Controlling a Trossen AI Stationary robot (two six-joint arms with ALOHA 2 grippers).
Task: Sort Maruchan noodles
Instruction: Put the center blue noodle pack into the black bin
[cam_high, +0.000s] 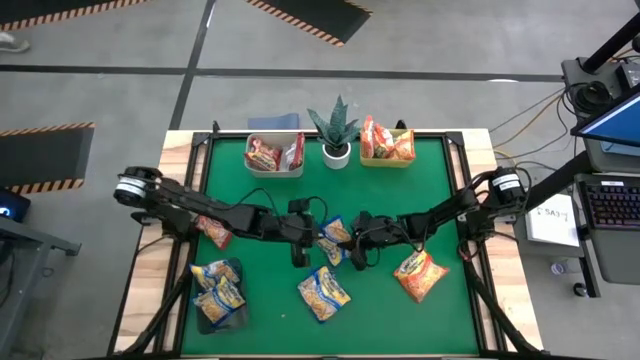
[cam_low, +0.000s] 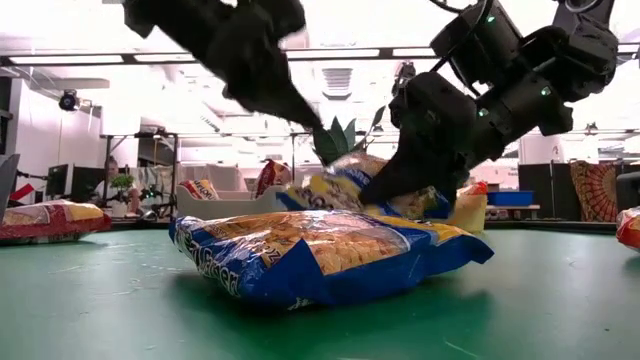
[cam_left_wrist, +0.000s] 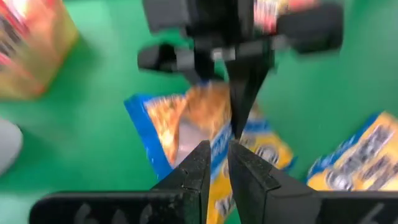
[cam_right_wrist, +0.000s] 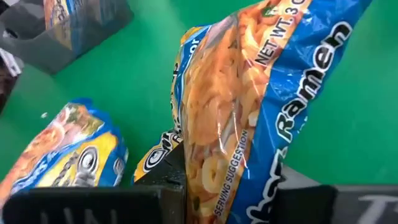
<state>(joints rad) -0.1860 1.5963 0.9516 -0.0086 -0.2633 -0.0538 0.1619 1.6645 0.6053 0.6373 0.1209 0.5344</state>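
Lay nearest the low camera: yellow-blue ramen packet (cam_low: 320, 255), flat on green mat (cam_high: 400, 185). Held just behind it, second yellow-blue packet (cam_high: 335, 238), pinched by right gripper (cam_high: 360, 245). Met there nose-to-nose, left gripper (cam_high: 300, 243), fingers (cam_left_wrist: 194, 171) nearly closed, gripping nothing visible.

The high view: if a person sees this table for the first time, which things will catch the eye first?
Probably the two dark arms meeting at the middle of the green table, where the right gripper holds one yellow-blue noodle packet. After that, the spiky potted plant at the far edge, standing between a grey bin and a yellow bin, both holding reddish packets.
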